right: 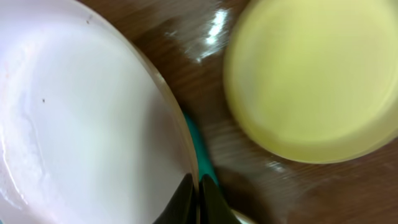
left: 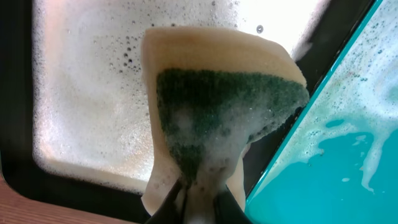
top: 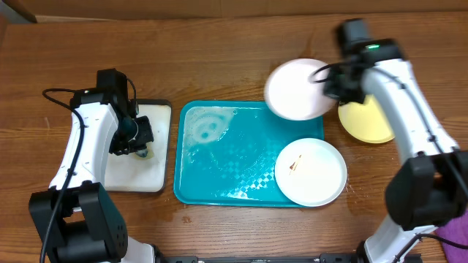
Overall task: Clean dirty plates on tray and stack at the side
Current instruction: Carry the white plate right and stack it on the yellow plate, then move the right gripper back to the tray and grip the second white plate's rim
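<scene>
**Right arm holds a white plate at the tray's far corner**

The right gripper [right: 196,202] pinches the rim of a white plate [top: 292,89], held over the far right corner of the teal tray [top: 219,161]. Just right of it, the yellow plate [top: 369,123] lies on the table [top: 219,44]. A second white plate [top: 311,172], smeared, sits at the tray's near right corner. The left gripper [left: 198,199] clamps a soapy sponge [left: 217,106] above the small white tray [top: 139,172].

Bends the left arm [top: 82,142] at the elbow, with the left gripper [top: 139,137] pointed straight down and pinched tight on a soapy sponge [left: 224,112]. Stretches the right arm [top: 401,98] forward (wrist turned left), with the right gripper [top: 330,79] clamped on the rim of a white plate [top: 296,89].
</scene>
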